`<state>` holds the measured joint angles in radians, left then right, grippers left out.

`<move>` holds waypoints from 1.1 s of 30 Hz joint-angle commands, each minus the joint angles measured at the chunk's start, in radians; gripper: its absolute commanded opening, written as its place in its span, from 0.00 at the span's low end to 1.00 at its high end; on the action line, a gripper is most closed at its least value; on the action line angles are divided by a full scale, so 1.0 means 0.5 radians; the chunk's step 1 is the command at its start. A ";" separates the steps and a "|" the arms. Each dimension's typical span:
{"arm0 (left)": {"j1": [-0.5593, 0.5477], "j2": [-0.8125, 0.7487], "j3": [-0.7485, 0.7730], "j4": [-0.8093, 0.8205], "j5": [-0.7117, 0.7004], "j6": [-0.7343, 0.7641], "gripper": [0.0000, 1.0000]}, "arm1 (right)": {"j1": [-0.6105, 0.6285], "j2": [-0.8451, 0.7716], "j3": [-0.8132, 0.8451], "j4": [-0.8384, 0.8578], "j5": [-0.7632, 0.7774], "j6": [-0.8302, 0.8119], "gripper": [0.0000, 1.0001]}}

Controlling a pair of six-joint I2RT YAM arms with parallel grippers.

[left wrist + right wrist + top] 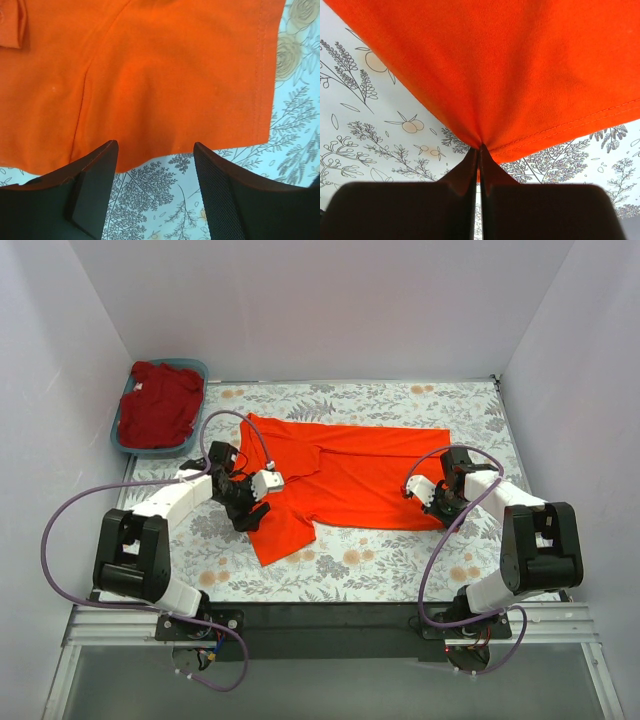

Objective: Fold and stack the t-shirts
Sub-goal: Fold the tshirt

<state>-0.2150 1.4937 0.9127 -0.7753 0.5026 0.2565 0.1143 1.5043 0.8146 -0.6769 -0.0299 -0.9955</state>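
The orange-red t-shirt [345, 475] lies spread mid-tabletop [400, 560], with bare room along the near edge. The right gripper [479, 150] pinches its hem; the left gripper [155, 146] hangs spread over its edge. The crimson t-shirt [158, 405] is bunched in the far-left blue bin [203, 375], its shape unclear.

Free: near-edge and far-edge strips of table [400, 565]; far-left corner blocked.
Blue bin [203, 380] holding crimson t-shirt [158, 405] fills that corner; orange t-shirt [350, 475] lies flat mid-table, left gripper [247, 512] and right gripper [412, 488] at its ends; walls [300, 310] close three sides.
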 commanded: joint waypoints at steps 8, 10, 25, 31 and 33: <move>-0.073 0.019 -0.202 0.370 -0.269 0.162 0.44 | 0.002 0.072 0.018 0.016 0.023 -0.003 0.01; -0.082 0.007 -0.208 0.339 -0.266 0.183 0.31 | 0.002 0.059 0.015 0.007 0.023 -0.003 0.01; 0.006 -0.300 -0.059 -0.225 -0.113 0.097 0.00 | -0.188 -0.248 0.036 -0.278 -0.112 -0.169 0.01; 0.065 -0.095 0.291 -0.318 -0.002 0.052 0.00 | -0.210 -0.128 0.309 -0.343 -0.161 -0.193 0.01; 0.065 -0.033 0.389 -0.339 0.016 0.033 0.00 | -0.207 -0.073 0.365 -0.367 -0.155 -0.203 0.01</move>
<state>-0.1867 1.4498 1.0298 -0.9115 0.4625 0.2893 0.0132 1.4387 0.9329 -0.8082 -0.0895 -1.0466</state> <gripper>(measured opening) 0.011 0.021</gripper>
